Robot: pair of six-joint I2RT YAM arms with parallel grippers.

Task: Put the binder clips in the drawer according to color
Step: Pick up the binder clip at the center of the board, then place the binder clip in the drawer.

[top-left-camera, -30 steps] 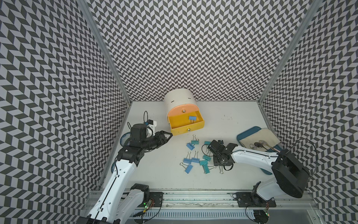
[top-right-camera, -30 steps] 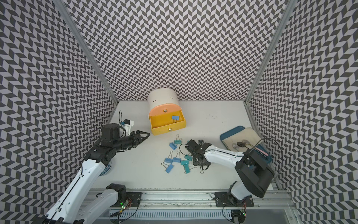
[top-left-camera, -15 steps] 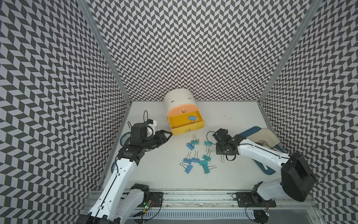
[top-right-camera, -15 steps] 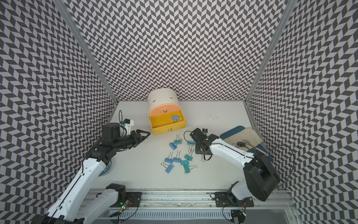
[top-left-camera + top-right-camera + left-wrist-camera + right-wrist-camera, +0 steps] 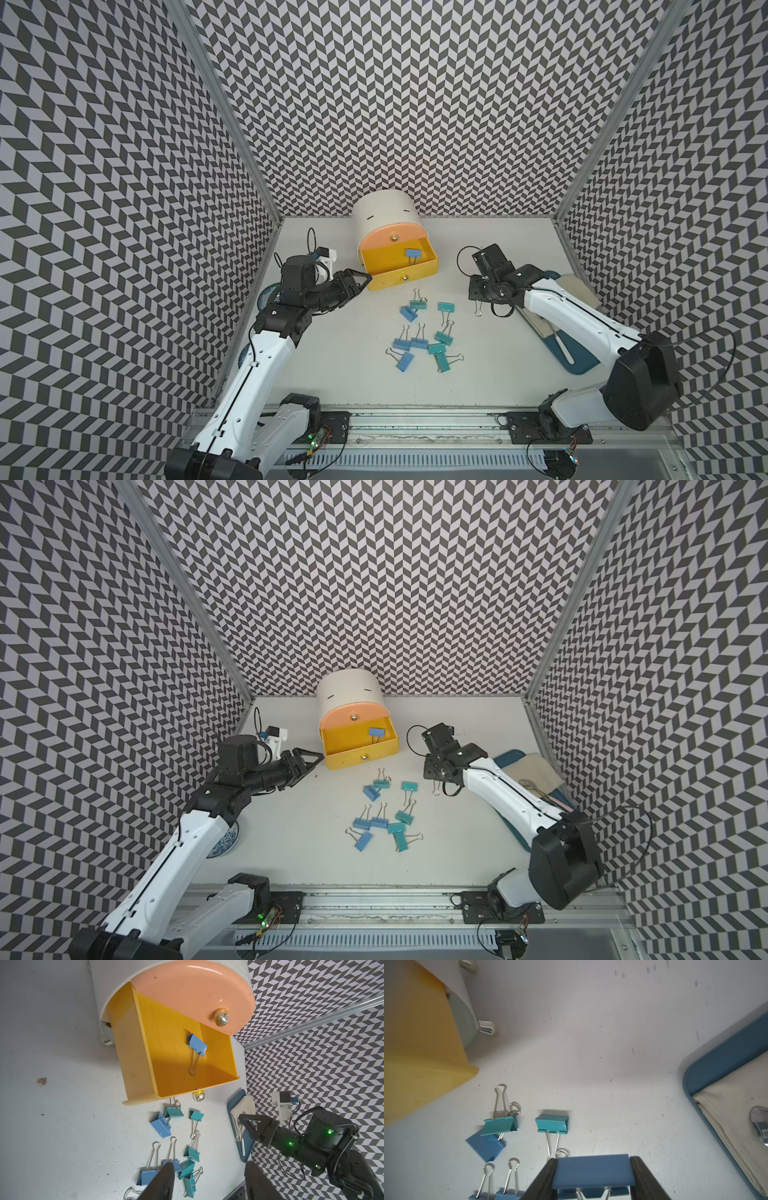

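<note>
The drawer cabinet [image 5: 382,212] is white and round-topped, and its peach top front is shut. Its yellow drawer [image 5: 415,276] is pulled out with one blue binder clip [image 5: 412,252] lying inside. Several blue and teal binder clips lie loose in front of it, among them a teal one [image 5: 445,307] and a blue one [image 5: 408,313]. My right gripper [image 5: 593,1159] is shut on a blue binder clip [image 5: 593,1174], right of the pile, and the clip's wire handles [image 5: 478,309] hang down. My left gripper [image 5: 366,278] stands open and empty at the yellow drawer's left front corner.
A blue tray [image 5: 577,361] with a beige cloth and a spoon lies at the right, partly under my right arm. A patterned plate [image 5: 226,841] sits by the left wall under my left arm. The pale grey bottom drawer [image 5: 467,1022] is shut.
My right gripper has lifted away from the clip pile with the blue clip and moved back. The left arm has stayed in place.
</note>
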